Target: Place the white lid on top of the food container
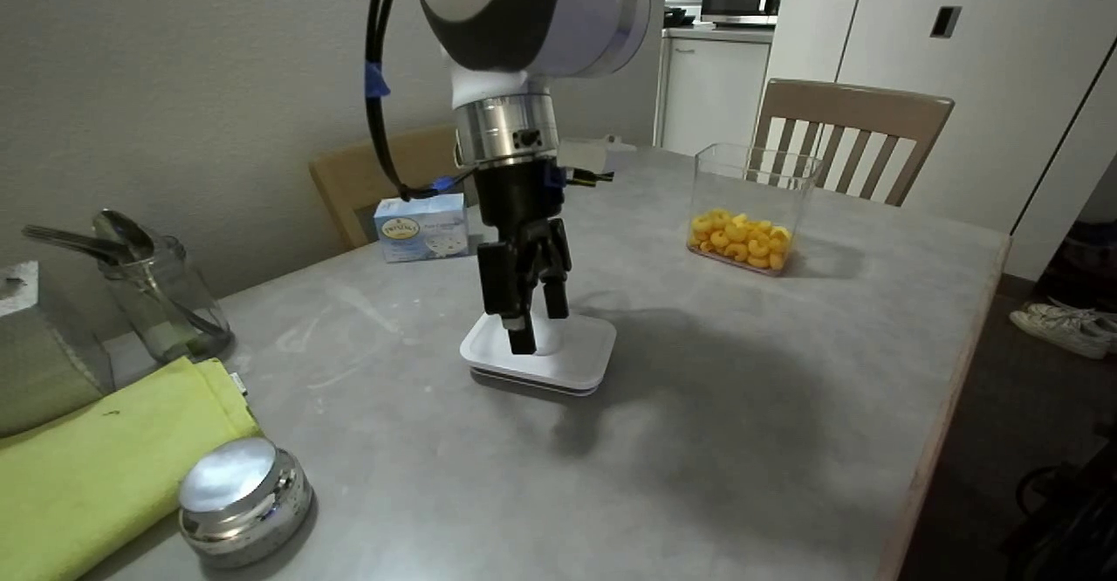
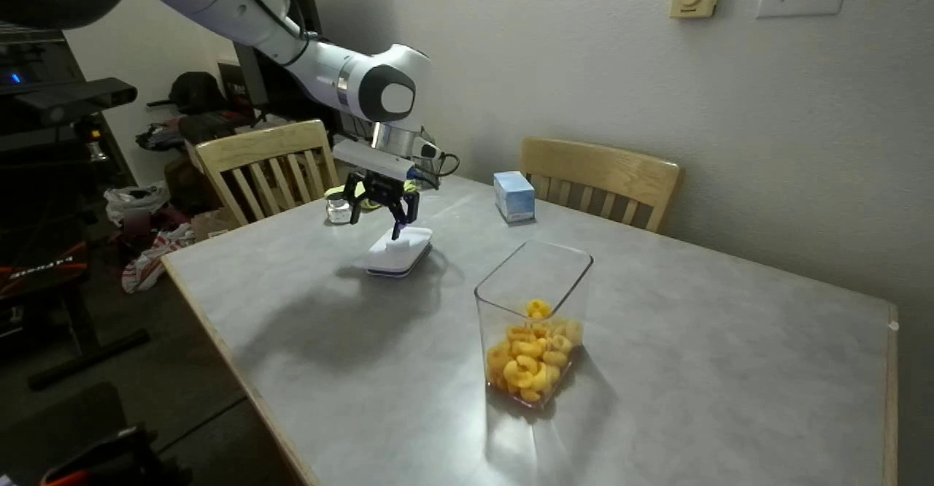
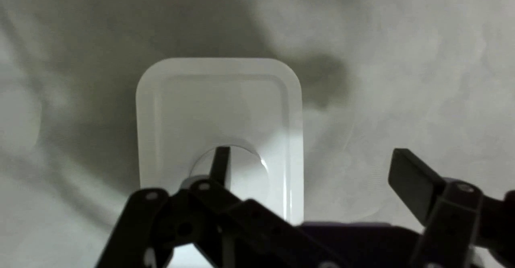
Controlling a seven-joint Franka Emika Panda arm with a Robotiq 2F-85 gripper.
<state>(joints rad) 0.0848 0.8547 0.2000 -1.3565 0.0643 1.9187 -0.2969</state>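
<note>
Holds nothing in the gripper [image 3: 310,155], parted wide over the lid [image 3: 219,109]. In the wrist view, hangs with one fingertip [image 3: 220,165] over the raised bump [image 3: 251,171] and the opposite one past a long edge, over the table [image 3: 370,79]. Cannot tell whether touching the bump.

In both exterior views, find the lid flat on the table, bump upward, not yet on the container [image 1: 752,188]. Looks light, likely hollow plastic, and stiff enough to bear a firm squeeze without bending. Hardly seems fragile, but catches a glint along one edge: expect some slip, especially at the rounded corners. Best to pinch midway along both long sides, across the narrow width, pressing evenly to avoid tipping or twisting. Otherwise, try the bump, central and so good for balance, though perhaps too low and smooth for a sure purchase. For either hold, calls for a sideways shift first, to bring a fingertip to each flank. Cannot tell whether spread enough to span the whole width.

Well apart from the lid, see the container upright and open-topped, holding yellow food [image 1: 742,245] low down. Likely easy to nudge: lower the lid level and square to the rim.
</note>
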